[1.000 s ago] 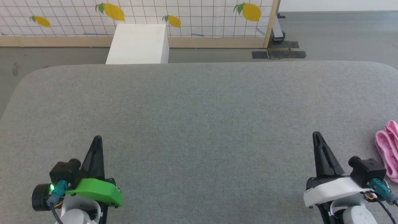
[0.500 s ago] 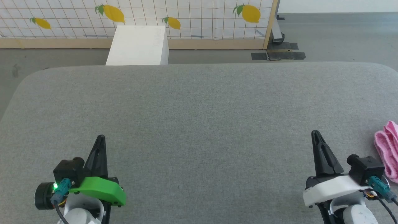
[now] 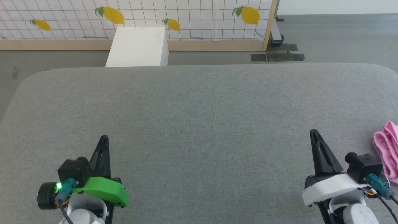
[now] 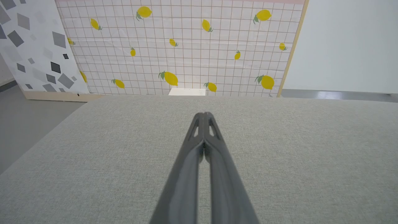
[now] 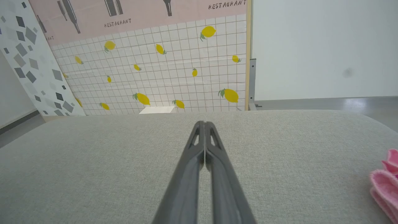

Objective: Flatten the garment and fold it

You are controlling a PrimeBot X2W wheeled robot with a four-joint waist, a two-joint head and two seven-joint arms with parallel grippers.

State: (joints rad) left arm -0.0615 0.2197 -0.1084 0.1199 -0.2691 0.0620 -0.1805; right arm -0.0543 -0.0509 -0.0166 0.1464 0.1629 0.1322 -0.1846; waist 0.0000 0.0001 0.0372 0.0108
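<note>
The garment (image 3: 387, 152) is a bunched pink cloth with gathered folds, lying at the right edge of the grey padded table (image 3: 199, 102) and partly cut off by the frame. It also sits at the lower right of the right wrist view (image 5: 385, 186). My right gripper (image 3: 313, 132) is shut and empty, hovering just left of the garment without touching it; its fingers meet at the tip (image 5: 202, 123). My left gripper (image 3: 104, 138) is shut and empty at the lower left, far from the cloth, with its tips together (image 4: 203, 114).
A white box (image 3: 138, 46) stands on the floor beyond the table's far edge. Behind it is a lemon-print grid panel (image 3: 186, 18) on a wooden frame. Bare grey table stretches between and ahead of both grippers.
The head view has tilted slightly, so the background sits a little lower. My left gripper has drifted a little to the right. The garment has not moved.
</note>
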